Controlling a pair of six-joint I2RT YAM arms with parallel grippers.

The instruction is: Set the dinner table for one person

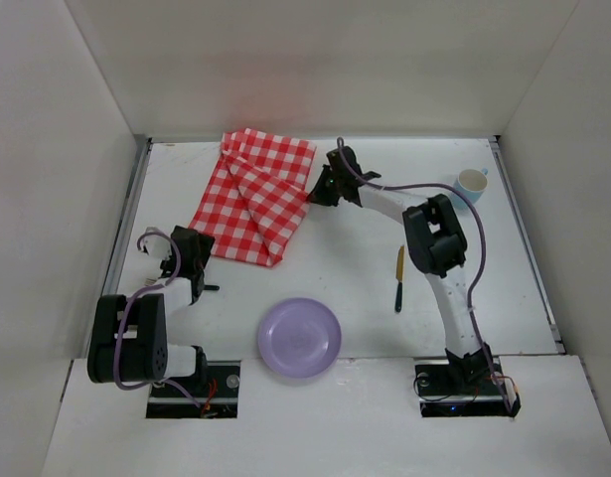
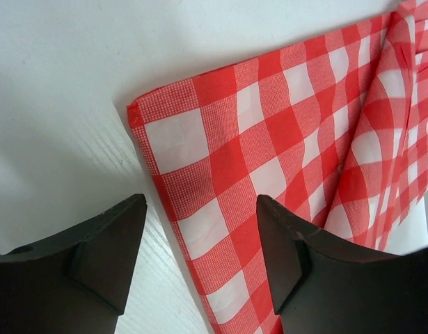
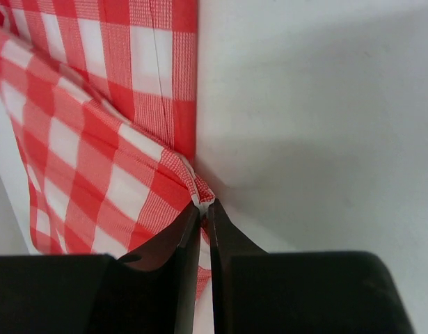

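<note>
The red-and-white checked cloth point(image 1: 255, 194) lies crumpled and partly folded on the back left of the white dinner table point(image 1: 365, 248). My right gripper point(image 1: 314, 191) is shut on the cloth's right edge; in the right wrist view the fingertips point(image 3: 203, 209) pinch a small fold of cloth point(image 3: 95, 139). My left gripper point(image 1: 194, 246) is open at the cloth's near left corner. In the left wrist view its fingers point(image 2: 200, 236) straddle the cloth's left edge point(image 2: 269, 139), with one finger over bare table and one over the cloth.
A lilac plate point(image 1: 299, 337) sits at the near middle. A knife point(image 1: 399, 278) lies right of centre by the right arm. A white cup point(image 1: 471, 182) stands at the back right. White walls enclose the table.
</note>
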